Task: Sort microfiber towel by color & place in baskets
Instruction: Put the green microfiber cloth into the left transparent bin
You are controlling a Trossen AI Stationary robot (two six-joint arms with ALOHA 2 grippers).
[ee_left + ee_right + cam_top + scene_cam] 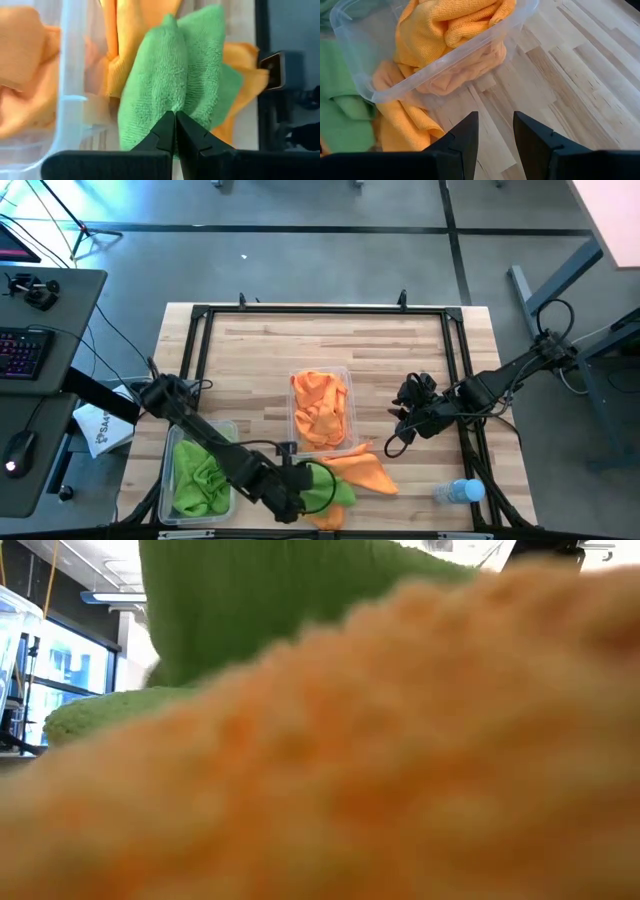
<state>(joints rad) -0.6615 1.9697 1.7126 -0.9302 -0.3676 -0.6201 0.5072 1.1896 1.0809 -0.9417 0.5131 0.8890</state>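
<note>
A green towel (175,80) lies on orange towels (365,470) near the table's front edge, and my left gripper (175,117) is shut on it. The green towel (335,485) shows beside the gripper in the high view. One clear basket (322,375) at the table's middle holds orange towels (320,408); another basket (205,478) at the front left holds green towels. My right gripper (495,120) hovers open over bare wood to the right of the orange basket (445,55), touching nothing. My left gripper pinches a raised fold (172,105) of the green towel between its two fingers, slanting down from above. The fold is drawn up into a ridge at the fingertips. The rest of the towel still rests on the orange towels under it.
A clear water bottle with a blue cap (458,492) lies at the table's front right. A black frame (325,310) runs around the table top. Bare wood lies free across the far half. The low view is filled by orange and green cloth right in front of it.
</note>
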